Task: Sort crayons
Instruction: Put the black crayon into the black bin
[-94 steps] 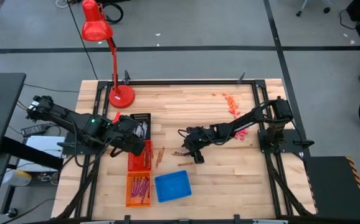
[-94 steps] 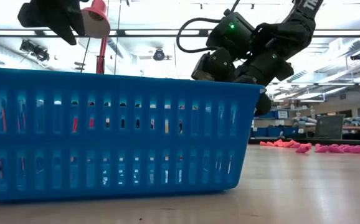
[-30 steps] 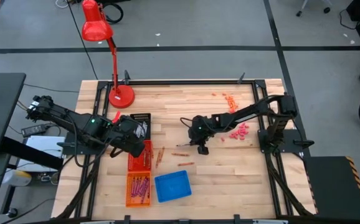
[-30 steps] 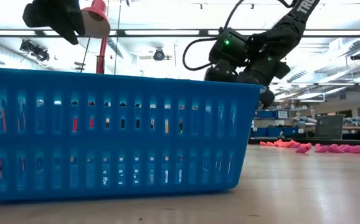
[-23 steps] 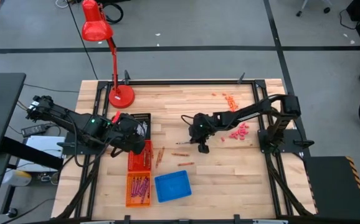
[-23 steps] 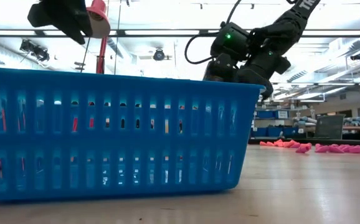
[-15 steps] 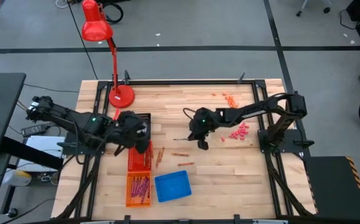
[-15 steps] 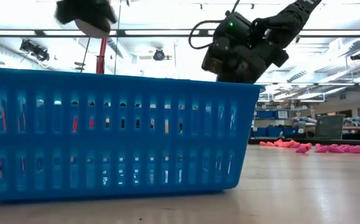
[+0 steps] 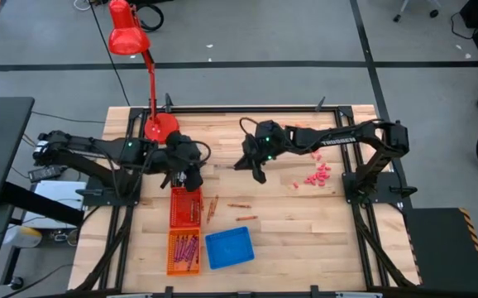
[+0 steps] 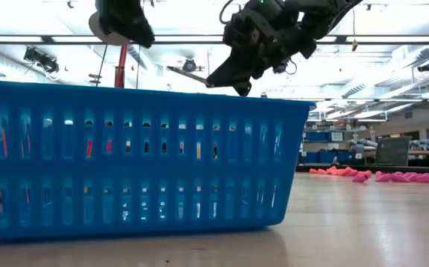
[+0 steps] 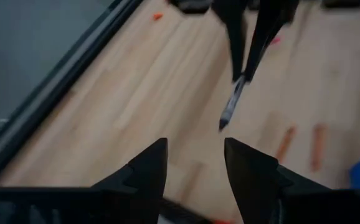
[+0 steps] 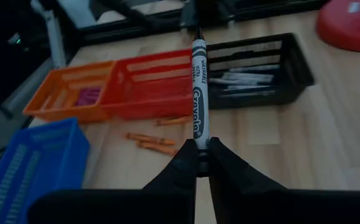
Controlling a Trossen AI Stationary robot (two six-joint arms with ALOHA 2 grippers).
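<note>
Sorting partly done, several crayons left.
Right gripper (image 12: pixel 197 163) is clamped on a grey crayon (image 12: pixel 198 93) with a printed label, above the table centre; left gripper (image 11: pixel 195 163), jaws apart, waits at its 9 o'clock. Orange basket (image 9: pixel 183 252) holds pink ones; brown crayons (image 9: pixel 239 206) lie at 6 o'clock.

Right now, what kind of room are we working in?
Probably a robotics lab or workshop: a wooden workbench in a black metal frame, grey concrete floor marked with dark tape lines, and rows of ceiling strip lights.
</note>
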